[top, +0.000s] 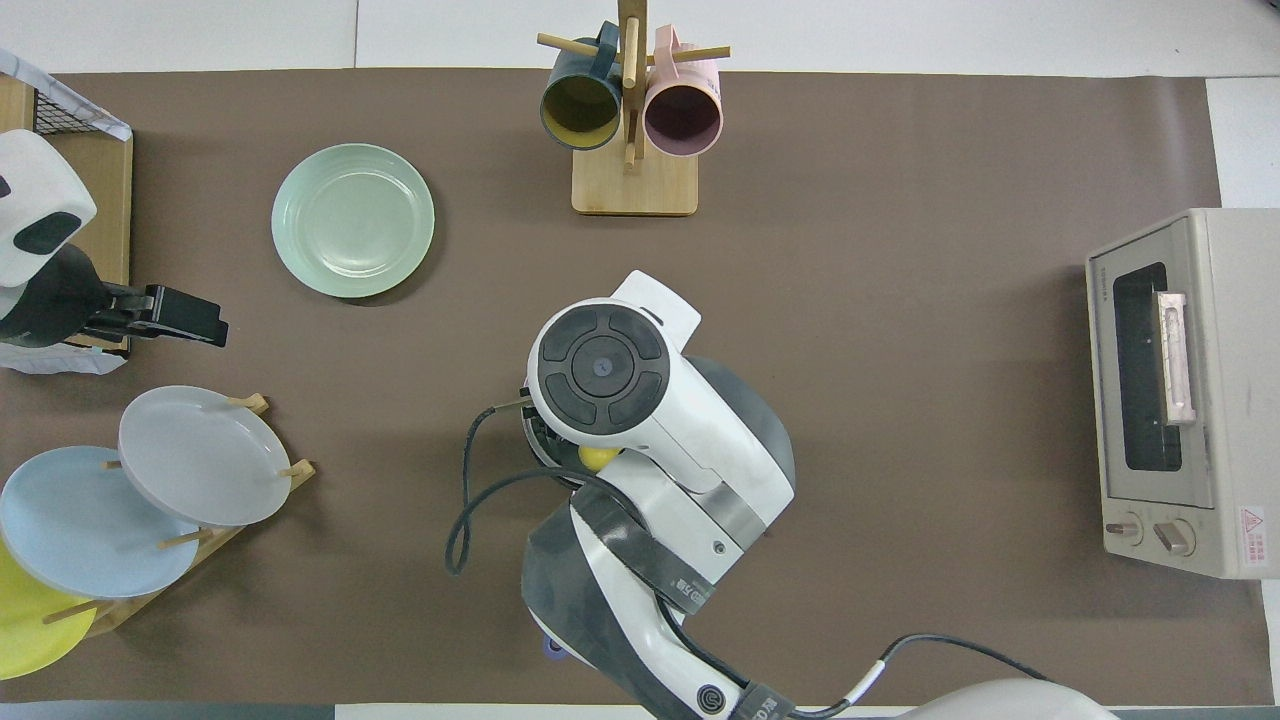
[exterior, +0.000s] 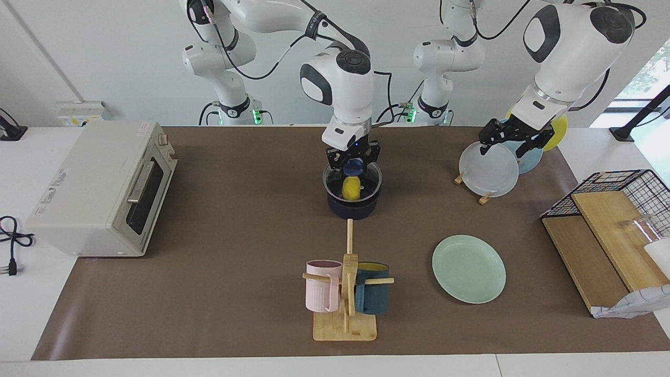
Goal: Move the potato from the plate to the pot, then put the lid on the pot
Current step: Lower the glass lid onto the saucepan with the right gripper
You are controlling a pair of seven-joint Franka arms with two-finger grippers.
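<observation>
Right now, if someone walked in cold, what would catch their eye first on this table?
Probably the right gripper at the middle of the table, shut on the blue knob of the glass lid as it hangs just above the dark pot, with the bright yellow potato showing through the glass. Next, the empty mint-green plate, farther from the robots toward the left arm's end. The left gripper waits, jaws open, over the plate rack.
</observation>
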